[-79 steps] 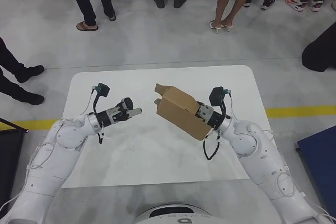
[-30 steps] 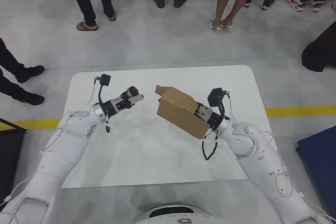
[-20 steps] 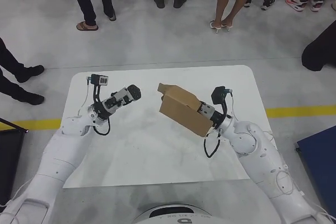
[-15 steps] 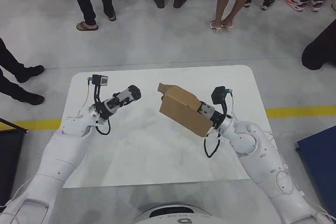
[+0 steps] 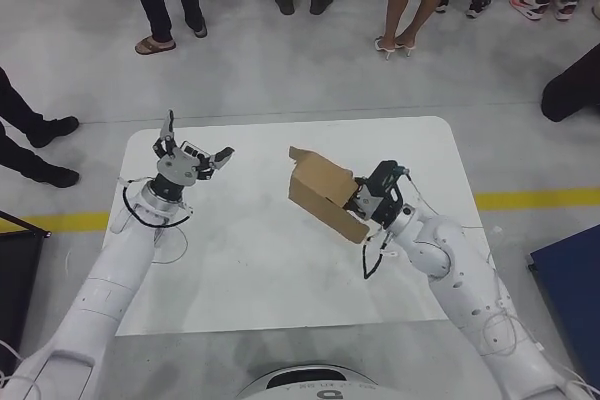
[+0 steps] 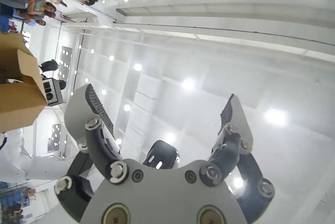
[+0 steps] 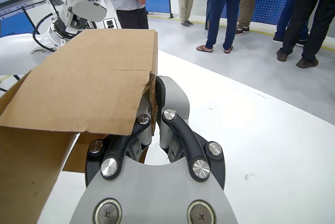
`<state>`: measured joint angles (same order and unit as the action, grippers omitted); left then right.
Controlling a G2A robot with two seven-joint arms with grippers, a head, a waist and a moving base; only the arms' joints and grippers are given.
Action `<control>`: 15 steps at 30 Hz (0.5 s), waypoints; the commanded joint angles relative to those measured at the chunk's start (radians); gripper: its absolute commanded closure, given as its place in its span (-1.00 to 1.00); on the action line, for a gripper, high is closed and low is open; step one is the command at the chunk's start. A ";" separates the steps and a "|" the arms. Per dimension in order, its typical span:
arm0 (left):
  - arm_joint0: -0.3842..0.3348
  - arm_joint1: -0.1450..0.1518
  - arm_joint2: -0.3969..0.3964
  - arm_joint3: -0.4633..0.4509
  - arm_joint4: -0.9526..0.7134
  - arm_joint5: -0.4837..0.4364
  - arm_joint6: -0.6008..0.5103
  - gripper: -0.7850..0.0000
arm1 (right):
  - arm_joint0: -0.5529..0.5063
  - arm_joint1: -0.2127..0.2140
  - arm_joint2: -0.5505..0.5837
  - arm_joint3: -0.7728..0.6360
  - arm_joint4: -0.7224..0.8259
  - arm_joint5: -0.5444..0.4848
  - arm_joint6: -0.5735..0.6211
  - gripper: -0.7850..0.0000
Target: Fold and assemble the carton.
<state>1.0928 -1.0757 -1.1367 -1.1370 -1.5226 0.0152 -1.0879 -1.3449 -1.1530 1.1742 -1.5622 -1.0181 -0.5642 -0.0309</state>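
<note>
One carton (image 5: 320, 188), brown, tilted, right of the table (image 5: 270, 280) centre, well in from every edge; a flap sticks out at its far-left end. Two grippers. The right gripper (image 5: 359, 203) has its jaws pinched on the carton's right-end wall. The left gripper (image 5: 194, 146) is far left, pointing up, jaws wide apart, well apart from the carton. Open room: tabletop between the grippers, and the near half.

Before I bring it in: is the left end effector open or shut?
Open: the left end effector has its fingers wide apart, nothing between them.
</note>
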 commanded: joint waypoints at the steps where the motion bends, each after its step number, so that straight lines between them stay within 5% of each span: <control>1: 0.001 0.000 0.000 -0.001 0.003 -0.014 0.000 -1.00 | 0.000 0.000 0.000 0.000 0.006 -0.003 0.001 1.00; 7: 0.009 -0.007 0.001 -0.015 -0.034 0.017 0.054 -1.00 | 0.000 0.000 0.000 0.000 0.006 -0.003 0.001 1.00; 10: 0.013 -0.019 0.012 -0.025 -0.135 0.134 0.089 -1.00 | -0.003 -0.001 -0.003 -0.003 0.022 -0.009 -0.010 1.00; 15: 0.013 -0.034 0.026 -0.037 -0.245 0.311 0.118 -1.00 | 0.016 -0.001 0.010 0.044 0.059 -0.224 -0.196 1.00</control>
<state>1.1051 -1.1076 -1.1159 -1.1702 -1.7515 0.2755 -0.9810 -1.3335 -1.1555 1.1796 -1.5216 -0.9112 -0.7339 -0.1794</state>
